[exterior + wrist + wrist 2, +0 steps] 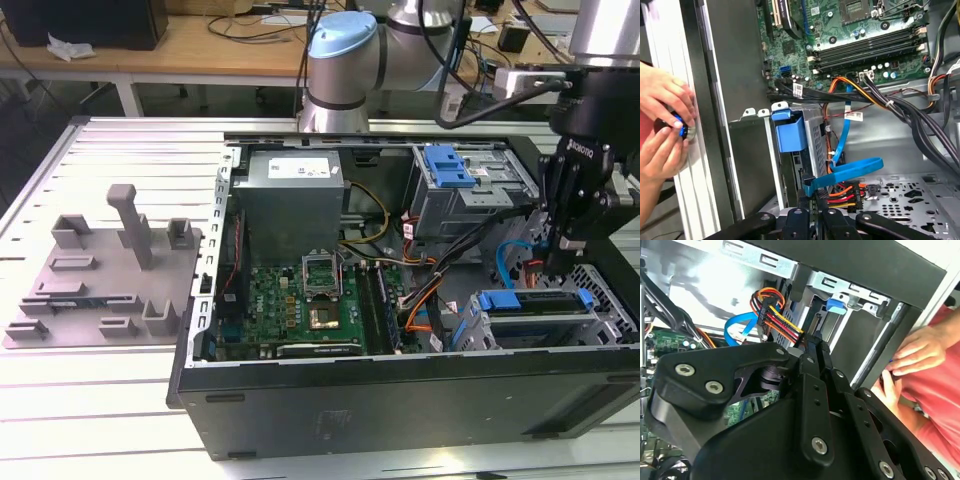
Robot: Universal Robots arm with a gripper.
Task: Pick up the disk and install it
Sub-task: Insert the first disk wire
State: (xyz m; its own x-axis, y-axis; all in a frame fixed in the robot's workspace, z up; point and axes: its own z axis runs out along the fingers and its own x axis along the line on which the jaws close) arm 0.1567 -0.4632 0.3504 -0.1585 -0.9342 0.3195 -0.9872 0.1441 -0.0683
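- The claw (pixel 553 263) hangs inside the open computer case (pixel 400 405). Its fingers are drawn together by the red-and-yellow wire plug (pixel 790 332); I can't tell whether they pinch it.
- The disk (pixel 530 303) sits in the drive cage (pixel 600 320), just beneath the claw.
- A person's hands (pixel 665 125) are at the case's outer wall.

Tray (pixel 110 285) on table (pixel 100 400), computer case (pixel 400 400) to exterior view's right, jaws inside case

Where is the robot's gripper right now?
In the exterior view the gripper hangs inside the open computer case, at the exterior view's right, beside a blue cable and just above the metal drive cage.
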